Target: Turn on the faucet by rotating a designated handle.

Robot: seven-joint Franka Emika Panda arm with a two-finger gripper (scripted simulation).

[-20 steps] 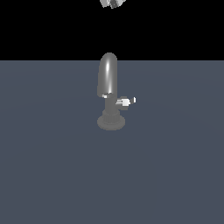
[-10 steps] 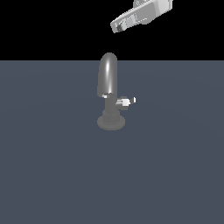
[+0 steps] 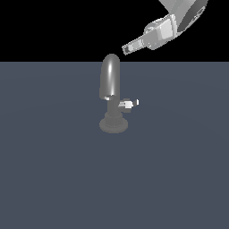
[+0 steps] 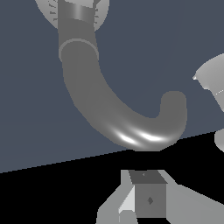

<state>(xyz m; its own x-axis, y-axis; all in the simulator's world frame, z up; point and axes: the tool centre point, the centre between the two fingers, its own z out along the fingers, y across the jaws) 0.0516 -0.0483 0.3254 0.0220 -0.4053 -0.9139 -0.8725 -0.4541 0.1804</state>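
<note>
The faucet (image 3: 112,96) stands in the middle of the exterior view, a grey arched spout on a short column with a round base. Its handle (image 3: 129,104), a short stub with a white tip, sticks out toward the exterior view's right. My gripper (image 3: 126,48) hangs above and to the right of the spout's top, apart from it, with the fingers together and nothing held. In the wrist view the curved spout (image 4: 109,113) fills the middle, the gripper (image 4: 146,192) shows below it, and a pale piece of the handle (image 4: 212,81) sits at the edge.
The faucet rests on a flat dark blue-grey floor (image 3: 53,179) that fills the lower part of the exterior view. The arm's wrist (image 3: 179,20) reaches in from the upper right corner against a black background.
The gripper has come down from the top edge toward the spout, and more of the wrist now shows. The faucet and its handle have not moved.
</note>
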